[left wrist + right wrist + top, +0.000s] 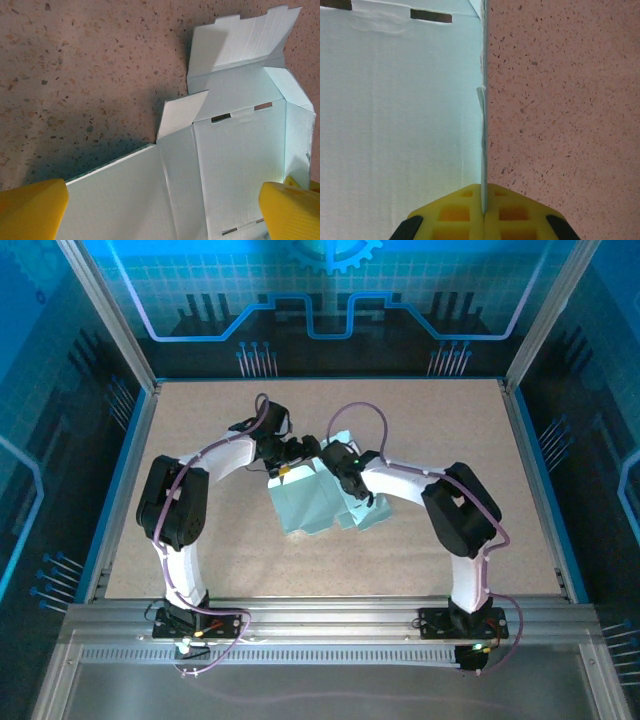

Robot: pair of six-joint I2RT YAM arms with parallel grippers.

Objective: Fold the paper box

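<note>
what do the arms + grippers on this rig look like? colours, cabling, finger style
The left arm and right arm match: white links, bulky black joint housings, black bases, mauve cables looped alongside. Fingers are yellow: left fingers are plain blocks, right fingers have a grid of square recesses and black at the sides.

In the left wrist view, the paper box (235, 165) runs past the bottom edge.

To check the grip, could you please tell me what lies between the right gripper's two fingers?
In the right wrist view, a thin wall of the paper box, seen edge-on, is pinched between the right gripper's yellow fingers; nothing else lies there.
</note>
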